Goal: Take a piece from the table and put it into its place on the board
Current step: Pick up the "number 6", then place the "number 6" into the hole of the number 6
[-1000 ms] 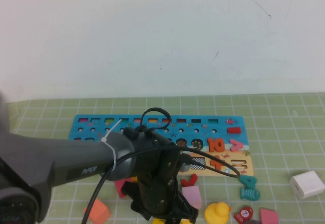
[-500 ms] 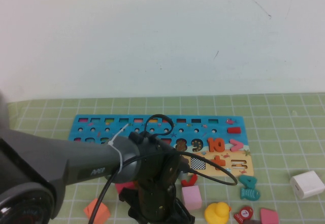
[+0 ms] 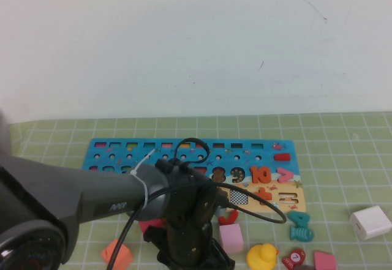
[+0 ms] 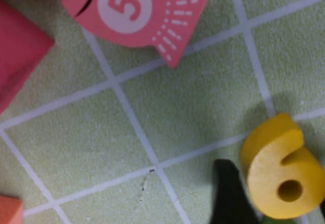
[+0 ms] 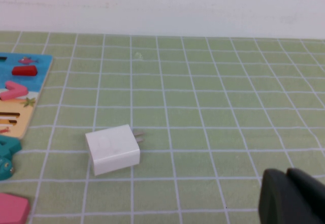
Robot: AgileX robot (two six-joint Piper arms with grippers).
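Left gripper (image 3: 195,259) low over the mat near the board (image 3: 122,155); one finger (image 4: 229,193) is beside the yellow 6 (image 4: 279,176), grip state unclear. Right gripper (image 5: 293,197) near the white charger (image 5: 112,149), opening unclear.

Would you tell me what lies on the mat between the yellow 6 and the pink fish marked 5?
Nothing: in the left wrist view, only bare green gridded mat separates the yellow 6 from the pink fish. The left gripper's dark fingertip sits beside the 6.

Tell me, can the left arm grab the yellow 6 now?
Probably yes. The left gripper hangs low over the mat near the front edge, and its wrist view shows the 6 right beside a dark finger, lying flat with nothing on top. The right gripper waits far off by the white charger.
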